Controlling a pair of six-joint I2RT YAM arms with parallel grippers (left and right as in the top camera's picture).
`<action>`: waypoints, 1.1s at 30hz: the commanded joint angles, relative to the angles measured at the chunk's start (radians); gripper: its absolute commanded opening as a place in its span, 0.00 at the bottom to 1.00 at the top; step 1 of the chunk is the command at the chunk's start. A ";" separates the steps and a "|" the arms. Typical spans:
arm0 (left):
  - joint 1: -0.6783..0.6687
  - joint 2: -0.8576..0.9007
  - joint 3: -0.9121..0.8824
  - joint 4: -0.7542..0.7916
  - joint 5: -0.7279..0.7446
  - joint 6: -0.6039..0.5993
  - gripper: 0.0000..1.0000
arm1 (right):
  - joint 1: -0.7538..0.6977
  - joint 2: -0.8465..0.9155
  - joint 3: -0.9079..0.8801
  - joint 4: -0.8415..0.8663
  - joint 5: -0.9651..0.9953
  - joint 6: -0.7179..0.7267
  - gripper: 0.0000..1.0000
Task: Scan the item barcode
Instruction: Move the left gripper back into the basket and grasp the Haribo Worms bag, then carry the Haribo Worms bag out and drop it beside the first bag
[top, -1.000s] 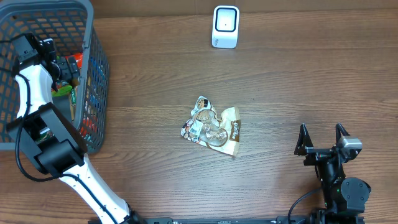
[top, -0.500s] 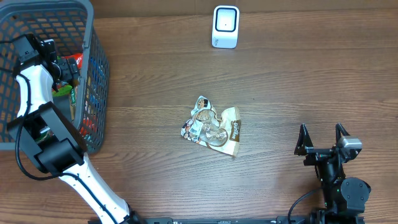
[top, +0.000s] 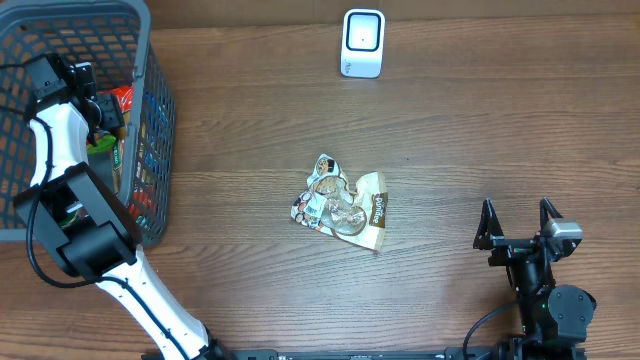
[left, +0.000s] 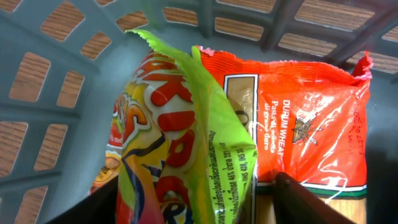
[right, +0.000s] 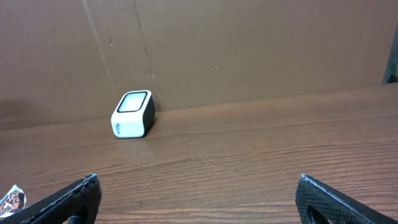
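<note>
My left gripper reaches down inside the grey basket at the far left. In the left wrist view its two dark fingers stand on either side of a yellow-green snack bag, with a thin gap still showing at the right finger; the left gripper is partly closed but open. An orange durum wheat pasta pack lies behind the bag. The white barcode scanner stands at the back of the table. My right gripper rests open near the front right.
A crinkled brown-and-white packet lies mid-table, its edge showing at the lower left of the right wrist view. The basket's slotted walls close in around the left gripper. A cardboard wall backs the table.
The left fingers have narrowed around the yellow-green bag inside the basket. The right arm and the packet on the table have not moved.
</note>
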 joint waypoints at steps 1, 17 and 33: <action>0.003 0.054 -0.010 -0.028 -0.045 0.015 0.56 | -0.003 -0.010 -0.011 0.004 0.009 -0.003 1.00; -0.004 0.044 -0.007 -0.111 -0.045 0.003 0.05 | -0.003 -0.010 -0.011 0.004 0.009 -0.003 1.00; -0.011 -0.325 -0.007 -0.232 -0.066 -0.068 0.04 | -0.003 -0.010 -0.011 0.004 0.009 -0.003 1.00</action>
